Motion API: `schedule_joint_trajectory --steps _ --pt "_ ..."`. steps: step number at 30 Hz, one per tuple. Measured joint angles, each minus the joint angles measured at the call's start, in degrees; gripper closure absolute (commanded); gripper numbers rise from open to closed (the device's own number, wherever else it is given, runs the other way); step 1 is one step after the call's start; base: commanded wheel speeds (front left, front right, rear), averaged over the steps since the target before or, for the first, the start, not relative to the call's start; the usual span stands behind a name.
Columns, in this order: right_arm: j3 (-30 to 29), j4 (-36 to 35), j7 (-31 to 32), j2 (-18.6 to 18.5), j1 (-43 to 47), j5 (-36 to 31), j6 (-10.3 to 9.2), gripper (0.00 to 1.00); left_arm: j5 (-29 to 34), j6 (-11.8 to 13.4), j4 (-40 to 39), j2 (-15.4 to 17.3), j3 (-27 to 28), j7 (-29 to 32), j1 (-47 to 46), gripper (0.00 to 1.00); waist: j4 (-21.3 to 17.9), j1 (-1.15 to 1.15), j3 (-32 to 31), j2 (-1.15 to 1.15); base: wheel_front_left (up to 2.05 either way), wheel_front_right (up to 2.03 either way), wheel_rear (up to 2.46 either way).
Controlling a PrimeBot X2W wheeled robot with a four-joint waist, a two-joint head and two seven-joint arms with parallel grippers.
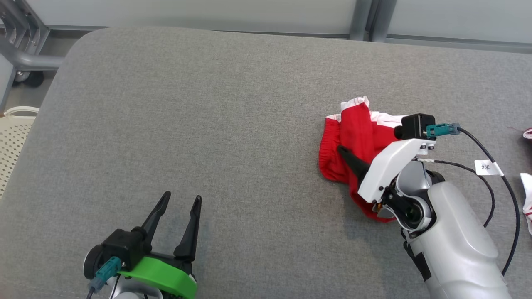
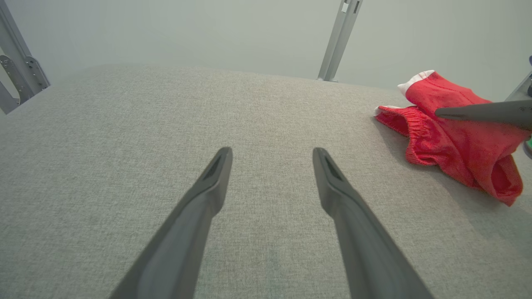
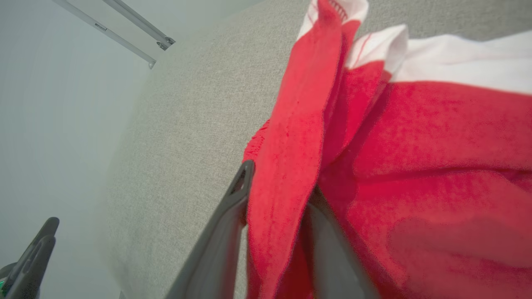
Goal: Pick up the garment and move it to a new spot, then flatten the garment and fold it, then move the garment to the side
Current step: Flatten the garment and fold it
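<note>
- Right end effector [image 3: 282, 182] has a fold of the garment [image 1: 357, 124] between its fingers [image 3: 232, 199]; grip uncertain. Left end effector [image 1: 183, 196] spread.
- Relocation step, seemingly; flattening needs both.

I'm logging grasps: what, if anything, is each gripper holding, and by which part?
Left gripper: nothing, jaws open. Right gripper: a raised fold of the red shorts sits between its jaws; whether clamped cannot be told.

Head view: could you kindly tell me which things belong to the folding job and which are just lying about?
Job: red garment, right gripper astride a fold of it, left gripper, grey table.
Lying about: cream basket, white cloth at right edge, metal frame.
</note>
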Motion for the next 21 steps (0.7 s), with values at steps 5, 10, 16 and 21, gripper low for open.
schedule_joint_trajectory --steps 5,10,16,21 --pt "3.5 -0.3 -5.1 0.1 -1.4 7.0 0.00 0.00 0.9 -0.2 1.0 -0.8 2.2 0.0 1.2 0.00 -1.3 0.00 -0.5 0.00 0.00 0.00 0.00" --pt "2.6 -6.0 -6.1 0.1 -0.1 12.0 0.00 0.00 1.4 -0.4 0.5 -1.8 4.2 0.0 3.6 0.00 -3.7 0.00 -1.3 0.00 0.00 0.00 0.00" --pt "-6.2 -15.0 2.0 -1.8 7.9 5.4 0.00 0.00 2.7 -0.3 -2.2 -2.5 5.8 0.0 5.3 0.00 -6.4 0.00 -1.4 0.00 0.00 0.00 0.00" --pt "-12.4 -17.0 8.0 -2.2 10.7 2.0 -0.01 0.00 3.6 -1.0 -3.0 -3.1 5.8 0.0 4.6 0.00 -7.1 0.00 0.7 0.00 0.00 0.00 0.00"
